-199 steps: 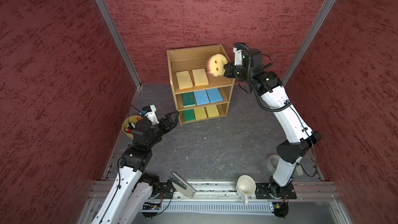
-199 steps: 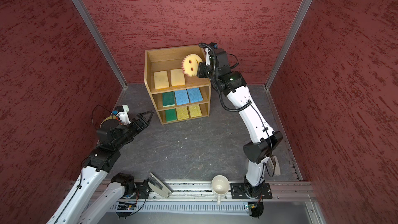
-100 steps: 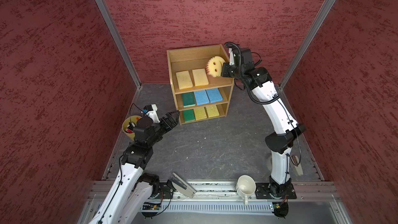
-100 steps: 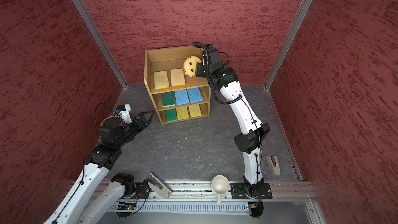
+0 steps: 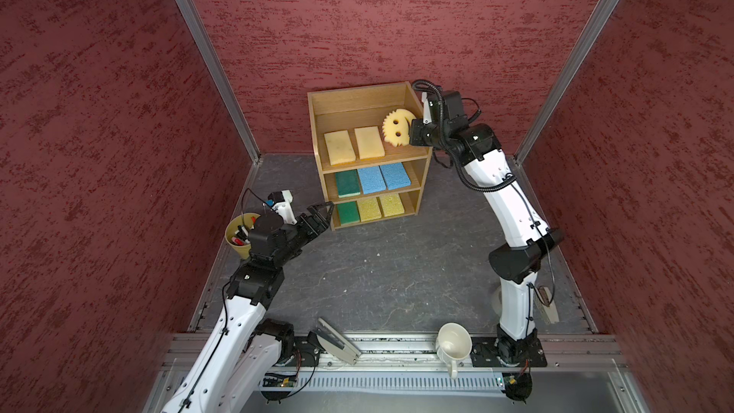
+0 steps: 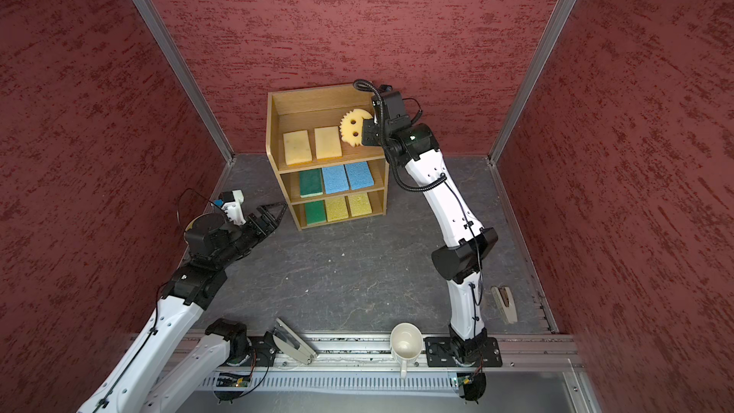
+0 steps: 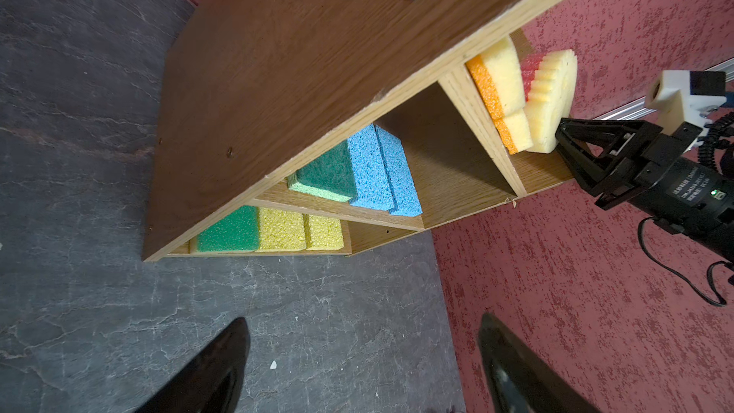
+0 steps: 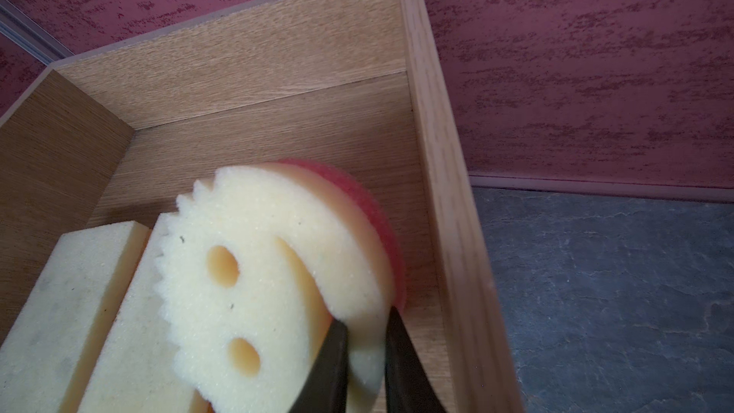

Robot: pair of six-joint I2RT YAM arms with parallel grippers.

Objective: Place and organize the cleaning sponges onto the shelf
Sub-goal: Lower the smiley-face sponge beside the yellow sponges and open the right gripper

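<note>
At the top tier's right end, the right claw [image 8: 366, 317] pinches the rim of the round smiley sponge [image 5: 396, 128]. It is tilted on edge, partly over the nearer of two flat tan sponges [image 5: 369, 142] on the shelf [image 5: 359, 103]. Middle tier: green sponge [image 5: 348, 183], two blue sponges [image 5: 371, 179]. Bottom tier: second green sponge [image 5: 348, 212], two yellow sponges [image 5: 369, 209]. Left claw [image 5: 328, 214] hangs open, empty, beside the shelf's lower corner.

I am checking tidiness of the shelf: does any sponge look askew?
Yes. The round yellow smiley-face foam sponge is tilted on edge in the top tier of the oak-coloured wooden shelf, pinched by the right pincer; the other eight sponges lie flat.
</note>
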